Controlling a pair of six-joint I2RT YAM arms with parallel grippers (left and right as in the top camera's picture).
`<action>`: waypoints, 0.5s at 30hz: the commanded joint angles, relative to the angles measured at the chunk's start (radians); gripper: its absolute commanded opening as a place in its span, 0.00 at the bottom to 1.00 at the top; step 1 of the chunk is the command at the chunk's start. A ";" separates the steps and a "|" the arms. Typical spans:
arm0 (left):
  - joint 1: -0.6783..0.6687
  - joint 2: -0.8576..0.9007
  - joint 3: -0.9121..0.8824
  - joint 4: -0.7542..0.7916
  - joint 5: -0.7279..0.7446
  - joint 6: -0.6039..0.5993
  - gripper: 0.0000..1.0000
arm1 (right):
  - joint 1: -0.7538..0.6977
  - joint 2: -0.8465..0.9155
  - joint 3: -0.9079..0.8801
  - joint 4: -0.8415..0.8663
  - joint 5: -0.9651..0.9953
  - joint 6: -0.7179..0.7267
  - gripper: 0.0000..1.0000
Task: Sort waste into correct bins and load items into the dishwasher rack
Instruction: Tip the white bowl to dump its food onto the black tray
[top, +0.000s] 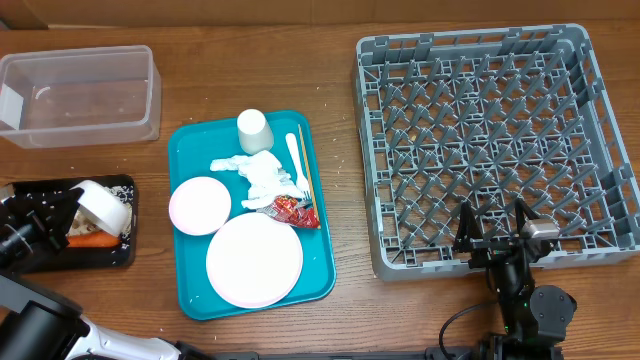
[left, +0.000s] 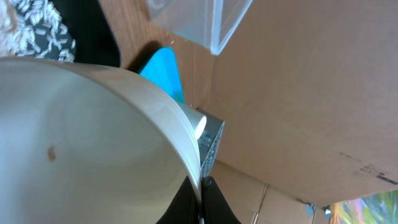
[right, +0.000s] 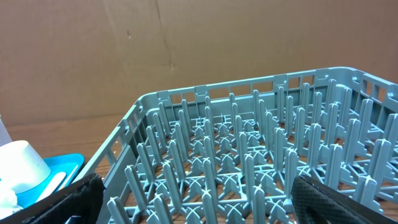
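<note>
Rack (top: 480, 150) stood empty, so I judged loading not yet begun. My right gripper (top: 493, 228) hovered at its near edge, fingers apart. Plate (top: 254, 258), tissue (top: 262, 172) and wrapper (top: 292, 210) lay on the teal tray (top: 190, 290). My left gripper (top: 78, 212) was clamped on a white bowl (top: 104, 205), tipped on edge over the black tray (top: 110, 258) holding the carrot (top: 92, 240). The chopstick (top: 306, 165) lay with its long axis running far-to-near.

- A white bowl (left: 81, 143) fills the lower left, with 1 small brown speck on its surface.
- At top left is a black tray (left: 93, 37) with white flecks.
- Past the bowl's rim: wooden table (left: 134, 28), a teal tray (left: 163, 71), a clear tub (left: 217, 18) corner, a grey rack (left: 210, 146), a cardboard wall (left: 298, 106).
</note>
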 joint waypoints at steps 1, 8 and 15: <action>0.004 0.002 0.024 -0.042 -0.068 0.037 0.04 | -0.006 0.000 -0.010 0.007 0.010 -0.003 1.00; -0.001 -0.010 0.132 -0.142 -0.155 0.050 0.04 | -0.006 0.000 -0.010 0.007 0.010 -0.003 1.00; -0.029 -0.071 0.200 -0.201 -0.245 0.031 0.04 | -0.006 0.000 -0.010 0.007 0.010 -0.003 1.00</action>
